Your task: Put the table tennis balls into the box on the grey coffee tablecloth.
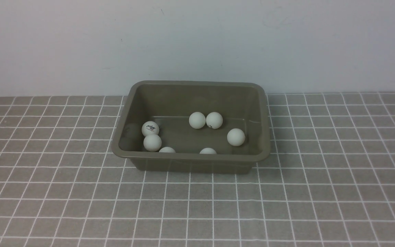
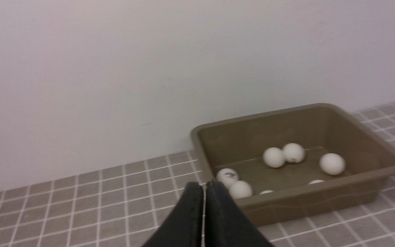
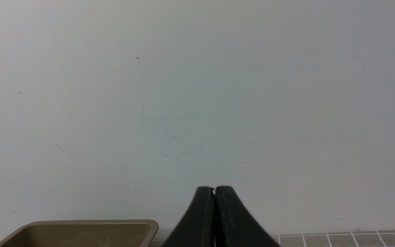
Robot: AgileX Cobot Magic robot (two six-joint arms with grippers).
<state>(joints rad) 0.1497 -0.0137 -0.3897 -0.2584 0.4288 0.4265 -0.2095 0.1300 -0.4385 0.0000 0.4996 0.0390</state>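
Now all seven balls lie in the box — both grippers clenched, holding nothing.

Nearest the robot, bare cloth [image 1: 197, 212]; then the box [image 1: 190, 156] on it, close to the wall [image 1: 197, 41]. Two balls peek over the near rim [image 1: 167, 150] [image 1: 207, 150], two touch at the left [image 1: 152, 142] [image 1: 150, 128], one sits right [image 1: 236, 137], and a touching pair lies farthest back [image 1: 197, 120] [image 1: 214, 120]. Left gripper [image 2: 204, 187] and right gripper [image 3: 214, 190] — fingers pressed together, apart from the box.
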